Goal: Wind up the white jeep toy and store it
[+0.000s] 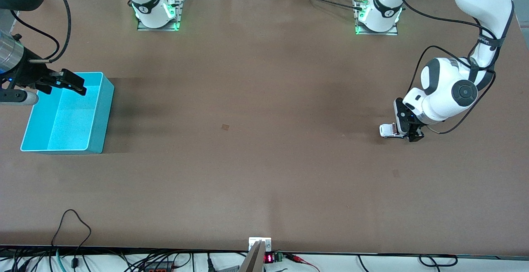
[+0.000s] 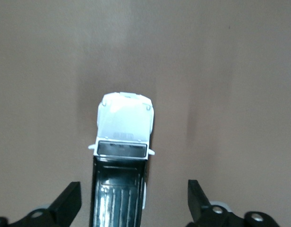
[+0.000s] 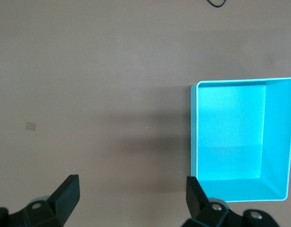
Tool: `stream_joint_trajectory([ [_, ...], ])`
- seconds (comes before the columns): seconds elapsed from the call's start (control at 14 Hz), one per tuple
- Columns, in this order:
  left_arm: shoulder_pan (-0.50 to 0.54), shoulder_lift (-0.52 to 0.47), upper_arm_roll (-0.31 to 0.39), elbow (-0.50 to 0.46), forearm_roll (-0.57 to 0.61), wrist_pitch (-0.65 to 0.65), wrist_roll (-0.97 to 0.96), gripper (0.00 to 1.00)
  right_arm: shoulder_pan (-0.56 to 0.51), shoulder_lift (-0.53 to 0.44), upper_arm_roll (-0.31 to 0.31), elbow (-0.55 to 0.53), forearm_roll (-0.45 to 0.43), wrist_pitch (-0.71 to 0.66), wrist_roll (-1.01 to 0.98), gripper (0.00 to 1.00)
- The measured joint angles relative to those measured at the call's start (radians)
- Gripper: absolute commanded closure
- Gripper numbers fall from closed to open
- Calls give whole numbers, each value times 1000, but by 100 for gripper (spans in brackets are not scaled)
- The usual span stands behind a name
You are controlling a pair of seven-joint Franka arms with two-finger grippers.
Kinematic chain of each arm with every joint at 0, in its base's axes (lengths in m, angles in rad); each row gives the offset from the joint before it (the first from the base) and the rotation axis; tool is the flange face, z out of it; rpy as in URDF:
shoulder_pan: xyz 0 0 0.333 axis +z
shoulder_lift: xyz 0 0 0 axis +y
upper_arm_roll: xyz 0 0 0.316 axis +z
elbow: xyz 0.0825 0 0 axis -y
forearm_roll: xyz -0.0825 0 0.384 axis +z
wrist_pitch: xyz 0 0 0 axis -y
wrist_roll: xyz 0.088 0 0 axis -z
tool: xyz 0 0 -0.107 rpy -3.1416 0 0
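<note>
Left tool [image 2: 134, 201], released, straddles white jeep toy [image 2: 123, 142] w/ fingers flanking its long axis on bench; right tool [image 1: 68, 82], released, waits over bin [image 1: 99, 115].

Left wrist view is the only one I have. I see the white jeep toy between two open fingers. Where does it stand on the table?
Observer: The white jeep toy stands on the table toward the left arm's end, with the left end effector down around it.
Operator: Is a container somewhere? I see none.
Observer: Yes, a turquoise bin stands at the right arm's end of the table, and nothing lies in it.
Operator: And the other arm?
Observer: The right end effector hangs over the bin's edge with its fingers open, holding nothing.
</note>
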Motion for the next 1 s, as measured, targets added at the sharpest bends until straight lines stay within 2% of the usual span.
stream_joint_trajectory([
  [0.14, 3, 5, 1, -4, 0, 16, 36, 62, 0, 0, 0, 0, 0, 0, 0, 0],
  [0.21, 3, 5, 1, -3, 0, 22, 46, 68, 0, 0, 0, 0, 0, 0, 0, 0],
  [0.71, 0, 7, 0, -3, 1, 38, 64, 80, 0, 0, 0, 0, 0, 0, 0, 0],
  [1.0, 3, 8, 0, -3, 10, 37, 79, 78, 0, 0, 0, 0, 0, 0, 0, 0],
])
